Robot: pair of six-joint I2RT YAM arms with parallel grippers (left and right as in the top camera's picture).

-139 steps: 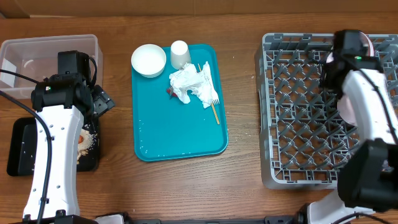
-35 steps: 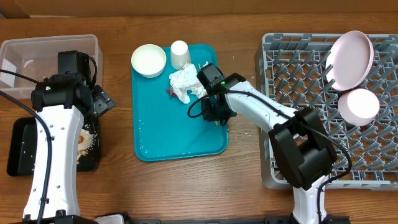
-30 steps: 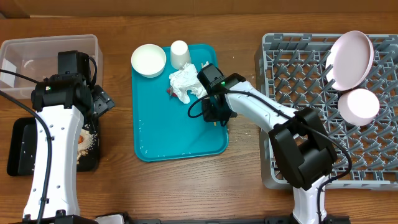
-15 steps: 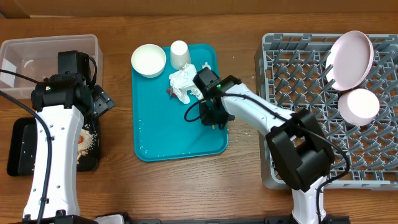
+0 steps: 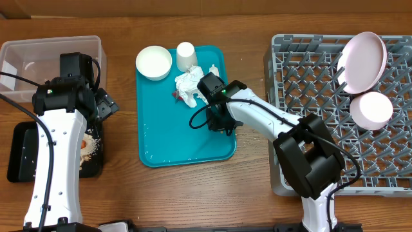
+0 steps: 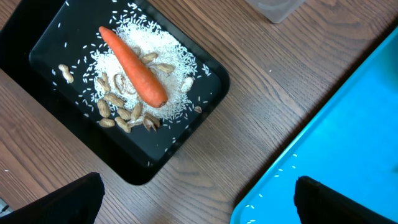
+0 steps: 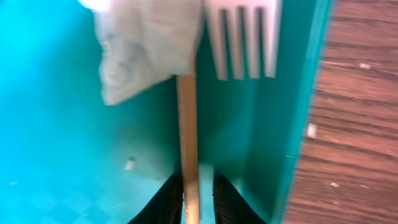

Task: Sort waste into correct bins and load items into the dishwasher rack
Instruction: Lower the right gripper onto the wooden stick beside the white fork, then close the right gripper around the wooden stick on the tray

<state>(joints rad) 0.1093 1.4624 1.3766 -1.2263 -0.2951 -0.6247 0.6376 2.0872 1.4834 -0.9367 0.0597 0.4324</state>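
Note:
In the right wrist view a thin wooden stick (image 7: 188, 124) lies on the teal tray (image 7: 56, 155) and runs between the fingers of my right gripper (image 7: 193, 202). The jaws are narrow. The left finger touches the stick and a small gap shows on the other side. The crumpled white napkin (image 7: 146, 43) and the white fork's tines (image 7: 242, 37) lie just beyond. My left gripper (image 6: 196, 199) hangs wide open and empty over the bare table, beside the black tray (image 6: 211, 84) that holds the carrot (image 6: 134, 74), rice and peanuts.
A white bowl (image 5: 154, 62) and a white cup (image 5: 186, 56) stand at the teal tray's (image 5: 180, 135) far edge, and a red scrap (image 5: 174, 95) lies by the napkin (image 5: 188, 85). The grey rack (image 5: 309, 116) holds the plate (image 5: 364, 61) and a bowl (image 5: 374, 109). The clear tub (image 5: 38, 55) is far left.
My right arm came over from the rack to the tray and shifted slightly left. Its jaws narrowed around the stick. The left arm has not moved.

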